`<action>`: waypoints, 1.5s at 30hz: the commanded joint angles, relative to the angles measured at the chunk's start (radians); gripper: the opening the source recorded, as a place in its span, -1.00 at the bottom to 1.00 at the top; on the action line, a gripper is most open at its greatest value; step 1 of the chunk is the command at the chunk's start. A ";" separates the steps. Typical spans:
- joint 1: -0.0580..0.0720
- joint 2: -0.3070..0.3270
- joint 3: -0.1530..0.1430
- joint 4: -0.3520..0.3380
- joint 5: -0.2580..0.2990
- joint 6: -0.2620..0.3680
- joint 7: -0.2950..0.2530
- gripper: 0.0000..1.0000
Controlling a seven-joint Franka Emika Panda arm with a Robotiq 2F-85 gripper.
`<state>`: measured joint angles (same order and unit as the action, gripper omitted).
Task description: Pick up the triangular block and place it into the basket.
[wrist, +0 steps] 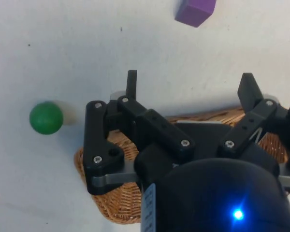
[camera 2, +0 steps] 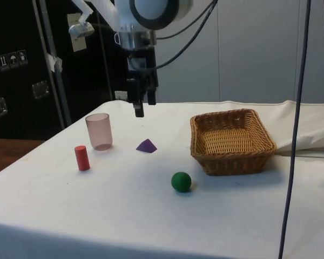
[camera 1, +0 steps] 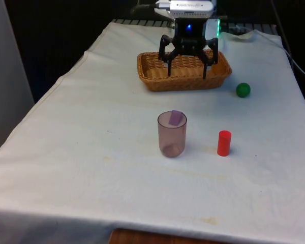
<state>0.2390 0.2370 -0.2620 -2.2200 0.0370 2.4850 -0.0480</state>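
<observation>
claw [camera 1: 188,69]: spread apart, holding nothing, hanging above counter [camera 1: 91,168]
step: descend centred over purple block [camera 2: 146,145], avoid cup [camera 2: 99,131]

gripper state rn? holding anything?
Gripper: open, jaws spread wide, holding nothing. It hangs in the air; the purple triangular block lies on the cloth, ungrasped.
</observation>
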 commanded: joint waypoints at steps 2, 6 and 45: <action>-0.005 0.007 -0.002 -0.005 0.008 0.020 -0.007 1.00; -0.007 0.023 -0.011 -0.006 0.009 0.038 -0.008 1.00; -0.007 0.191 -0.012 0.038 0.024 0.204 0.003 1.00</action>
<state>0.2360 0.4220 -0.2820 -2.1830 0.0500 2.6740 -0.0410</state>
